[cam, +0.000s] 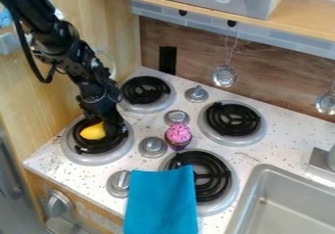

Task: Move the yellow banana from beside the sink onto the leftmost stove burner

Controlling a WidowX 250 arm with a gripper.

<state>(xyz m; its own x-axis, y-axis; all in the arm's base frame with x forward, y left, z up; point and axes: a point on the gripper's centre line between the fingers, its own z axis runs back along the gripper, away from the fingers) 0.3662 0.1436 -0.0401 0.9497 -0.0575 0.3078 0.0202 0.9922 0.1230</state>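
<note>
The gripper [107, 124] hangs low over the left burner [70, 152], and the yellow thing [93, 131] is right at it, over the dark coil [99, 145]. In the view, the yellow thing shows just left of and below the arm's dark lower end; whether the gripper is wide, narrow or closed on it, I cannot tell. The arm [78, 64] slants down from the upper left, in front of the wooden side wall [112, 22]. Behind the gripper is a second burner [140, 108], and to the right, past the knobs [152, 147], stands a pink-topped cupcake [178, 134]. It is near two more burners, one beyond it to the right, the other nearer the camera. A blue cloth [160, 198] lies partly over that nearer burner and runs to the bottom of the view. The sink [256, 175] is at lower right. Two metal utensils [224, 75] hang along the back wall [196, 57], below the shelf [190, 9].
</note>
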